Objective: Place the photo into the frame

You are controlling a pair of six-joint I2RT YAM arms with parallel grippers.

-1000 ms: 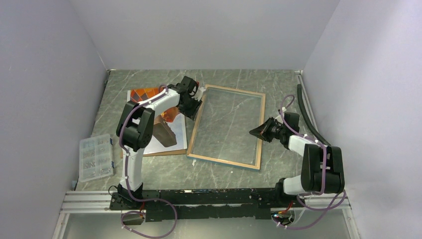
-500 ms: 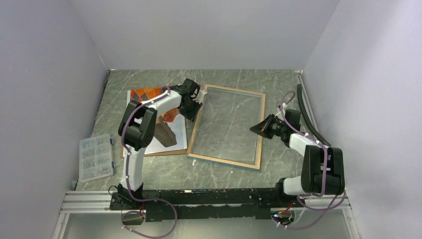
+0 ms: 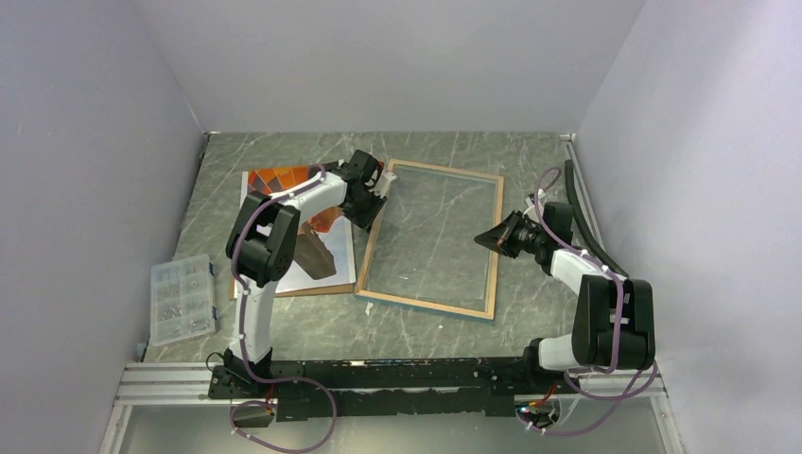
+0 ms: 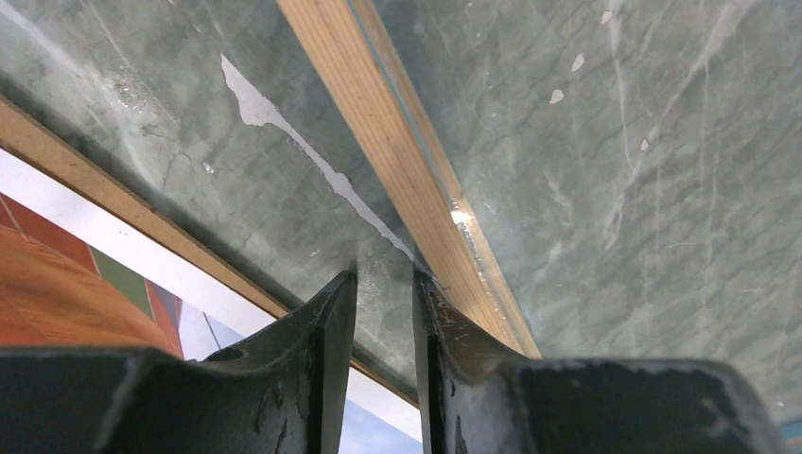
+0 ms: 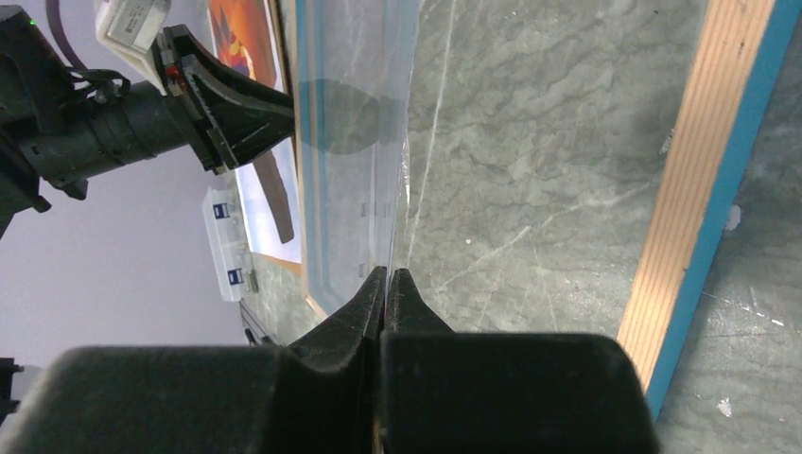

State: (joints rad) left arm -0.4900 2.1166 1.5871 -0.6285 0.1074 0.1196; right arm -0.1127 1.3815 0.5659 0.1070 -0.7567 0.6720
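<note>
The frame lies back-up in the middle of the table, light wood rails showing, blue rim along its right rail. My right gripper is shut on the right edge of the frame's clear pane, which tilts up off the table. My left gripper is at the frame's left wood rail, jaws a narrow gap apart, nothing clearly between them. The photo lies face-up on a brown board, left of the frame.
A clear plastic organiser box sits at the near left. A black cable track runs along the right wall. Grey walls close in on three sides. An aluminium rail holds the arm bases.
My right gripper has drawn a little up and back at the frame's right rail. My left gripper has stayed at the frame's left rail. The photo has not moved.
</note>
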